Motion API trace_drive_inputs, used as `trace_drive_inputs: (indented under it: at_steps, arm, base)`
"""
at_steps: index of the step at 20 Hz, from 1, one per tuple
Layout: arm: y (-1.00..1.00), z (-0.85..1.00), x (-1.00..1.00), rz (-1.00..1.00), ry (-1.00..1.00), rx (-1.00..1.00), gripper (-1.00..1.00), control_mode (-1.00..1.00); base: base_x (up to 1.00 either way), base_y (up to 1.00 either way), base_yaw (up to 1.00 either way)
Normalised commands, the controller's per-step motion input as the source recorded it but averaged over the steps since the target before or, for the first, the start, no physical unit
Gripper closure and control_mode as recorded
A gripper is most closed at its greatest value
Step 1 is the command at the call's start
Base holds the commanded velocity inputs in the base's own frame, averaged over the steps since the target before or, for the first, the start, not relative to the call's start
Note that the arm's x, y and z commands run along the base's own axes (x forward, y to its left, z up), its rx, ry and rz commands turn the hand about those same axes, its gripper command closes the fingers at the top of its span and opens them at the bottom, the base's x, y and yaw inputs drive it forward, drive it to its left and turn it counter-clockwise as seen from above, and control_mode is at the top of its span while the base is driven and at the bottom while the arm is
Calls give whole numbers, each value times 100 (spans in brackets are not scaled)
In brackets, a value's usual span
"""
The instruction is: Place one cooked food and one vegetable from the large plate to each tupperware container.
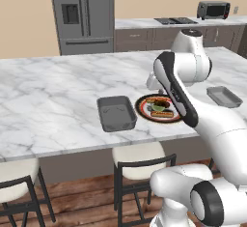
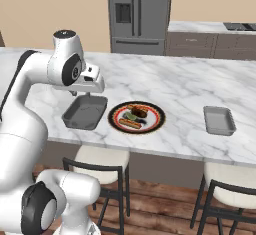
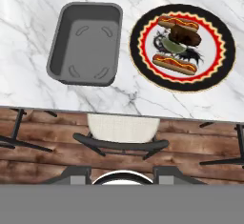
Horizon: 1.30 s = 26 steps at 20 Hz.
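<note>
So the white marble island counter (image 1: 48,86) has the big round patterned plate (image 3: 224,66) near its front edge, the larger dark-grey tray (image 3: 86,42) just beside it and a smaller grey tray (image 2: 219,120) well apart. Two hot dogs (image 3: 174,64), a dark patty (image 3: 186,35) and a green veggie (image 3: 171,46): probably soft and light, I'd pinch a hot dog mid-length. Can't tell my claw's state, honestly.

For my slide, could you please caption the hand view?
Looking down on a marble counter: an empty grey tray beside a plate of hot dogs, a dark patty and greens.
</note>
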Motion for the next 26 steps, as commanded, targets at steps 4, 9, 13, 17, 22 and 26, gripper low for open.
trace_drive_inputs:
  at_steps: [4, 9, 13, 17, 22, 26]
  arm:
    - [0, 0, -55, 0, -1, -1, -100, -100]
    - [0, -9, -83, 4, -1, -5, -100, -100]
    - [-11, -14, -1, 26, -1, -5, -100, -100]
    - [-38, -20, 34, 31, 0, 0, -100, -100]
    - [-32, -28, 52, 29, 11, -7, -100, -100]
    - [-36, -48, 63, 23, 12, -15, -100, -100]
  base:
    - [0, 0, 0]
    - [0, 0, 0]
    - [0, 0, 0]
    - [0, 0, 0]
    - [0, 0, 0]
    - [0, 0, 0]
